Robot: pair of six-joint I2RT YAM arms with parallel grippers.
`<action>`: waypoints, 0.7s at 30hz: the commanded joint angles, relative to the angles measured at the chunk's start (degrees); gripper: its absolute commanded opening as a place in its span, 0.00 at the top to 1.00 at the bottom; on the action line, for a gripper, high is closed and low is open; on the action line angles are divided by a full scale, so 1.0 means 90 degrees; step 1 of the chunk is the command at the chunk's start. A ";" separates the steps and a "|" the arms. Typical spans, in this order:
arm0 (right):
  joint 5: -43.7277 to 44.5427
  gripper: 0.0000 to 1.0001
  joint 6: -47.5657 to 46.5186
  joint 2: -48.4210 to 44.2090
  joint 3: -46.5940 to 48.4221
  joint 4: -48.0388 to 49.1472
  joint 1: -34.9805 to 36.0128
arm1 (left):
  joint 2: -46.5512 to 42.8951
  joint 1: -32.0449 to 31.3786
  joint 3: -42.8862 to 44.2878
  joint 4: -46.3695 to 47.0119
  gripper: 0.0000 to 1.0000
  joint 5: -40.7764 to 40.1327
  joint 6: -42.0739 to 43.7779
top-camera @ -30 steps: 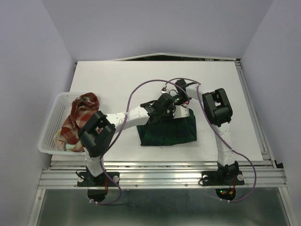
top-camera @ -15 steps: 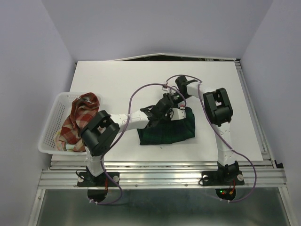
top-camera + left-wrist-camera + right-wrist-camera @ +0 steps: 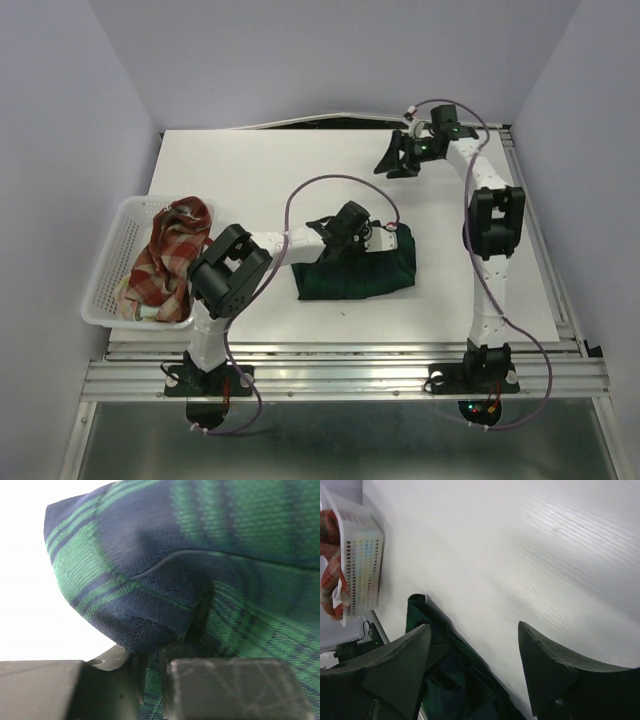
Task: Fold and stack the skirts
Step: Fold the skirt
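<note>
skirt in green plaid (image 3: 360, 275), left jaws pinching its far edge, right jaws open over bare table beyond it

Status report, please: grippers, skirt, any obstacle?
Left gripper pinching green skirt. Right gripper open, empty, beyond green skirt. Red skirt in basket. Nothing in the way.

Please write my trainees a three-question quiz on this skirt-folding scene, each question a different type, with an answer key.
1. True or false: the right gripper is holding the green plaid skirt.
2. Where is the red plaid skirt? A: in the right gripper. B: in the white basket. C: on top of the green plaid skirt.
3. Fill in: the green plaid skirt is pinched by the ____ gripper.

Key
1. False: it is open and empty, away from the skirt.
2. B.
3. Left: the left gripper has cloth between its fingers.
</note>
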 commanded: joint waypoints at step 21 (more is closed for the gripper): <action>-0.0979 0.49 -0.1357 -0.5889 -0.6140 0.0830 0.0897 | 0.2730 0.1469 0.3907 -0.4538 0.52 0.2866 -0.0537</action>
